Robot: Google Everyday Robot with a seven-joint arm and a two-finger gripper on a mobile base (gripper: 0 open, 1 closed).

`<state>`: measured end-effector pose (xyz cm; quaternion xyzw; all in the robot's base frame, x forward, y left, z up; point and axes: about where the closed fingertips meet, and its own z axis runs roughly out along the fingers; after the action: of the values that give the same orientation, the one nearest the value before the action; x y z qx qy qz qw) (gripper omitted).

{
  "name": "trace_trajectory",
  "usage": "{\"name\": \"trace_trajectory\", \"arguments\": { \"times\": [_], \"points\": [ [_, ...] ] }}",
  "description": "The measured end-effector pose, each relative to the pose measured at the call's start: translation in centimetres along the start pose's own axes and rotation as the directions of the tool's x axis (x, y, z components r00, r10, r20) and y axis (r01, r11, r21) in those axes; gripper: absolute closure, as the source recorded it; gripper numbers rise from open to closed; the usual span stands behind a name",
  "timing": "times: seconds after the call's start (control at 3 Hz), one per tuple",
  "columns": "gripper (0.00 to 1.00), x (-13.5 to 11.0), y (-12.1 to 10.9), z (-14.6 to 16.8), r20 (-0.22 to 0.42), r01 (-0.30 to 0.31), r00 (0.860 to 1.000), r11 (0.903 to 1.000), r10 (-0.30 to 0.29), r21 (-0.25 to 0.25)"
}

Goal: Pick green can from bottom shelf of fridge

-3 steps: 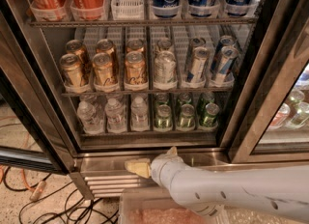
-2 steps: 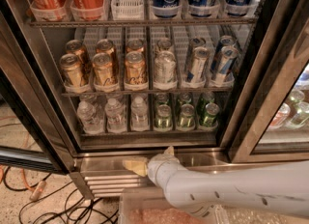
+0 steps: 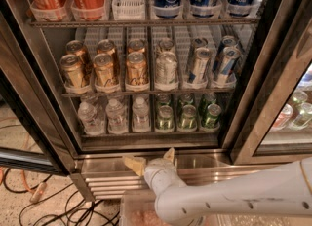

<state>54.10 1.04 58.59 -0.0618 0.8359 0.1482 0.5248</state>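
Several small green cans stand in the right lanes of the bottom shelf (image 3: pixel 146 134) of the fridge (image 3: pixel 44 84). The front row has a left green can (image 3: pixel 165 118), a middle one (image 3: pixel 187 117) and a right one (image 3: pixel 212 115), with more behind them. My gripper (image 3: pixel 152 160) is low in front of the fridge's steel base, below the shelf and just left of the green cans. It is open and empty, with one tan finger (image 3: pixel 134 164) pointing left and the other (image 3: pixel 169 154) pointing up. The white arm comes in from the lower right.
Clear water bottles (image 3: pixel 117 116) fill the left lanes of the bottom shelf. Gold cans (image 3: pixel 105 71) and silver-and-blue cans (image 3: pixel 197 66) stand on the rack above, with Coke and Pepsi cans on top. The open door (image 3: pixel 19 157) is at the left. Cables (image 3: pixel 44 205) lie on the floor.
The arm and gripper have shifted slightly left and a little down in front of the fridge base. The cans have not moved.
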Motion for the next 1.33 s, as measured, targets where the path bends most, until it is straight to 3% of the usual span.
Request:
{"name": "trace_trajectory", "arguments": {
  "times": [0.67, 1.33],
  "points": [
    [0.00, -1.3, -2.6, 0.9, 0.153, -0.033, 0.988, 0.9923, 0.014, 0.119],
    [0.00, -2.3, -3.8, 1.3, 0.271, -0.033, 0.963, 0.9836, -0.016, 0.178]
  ]
}}
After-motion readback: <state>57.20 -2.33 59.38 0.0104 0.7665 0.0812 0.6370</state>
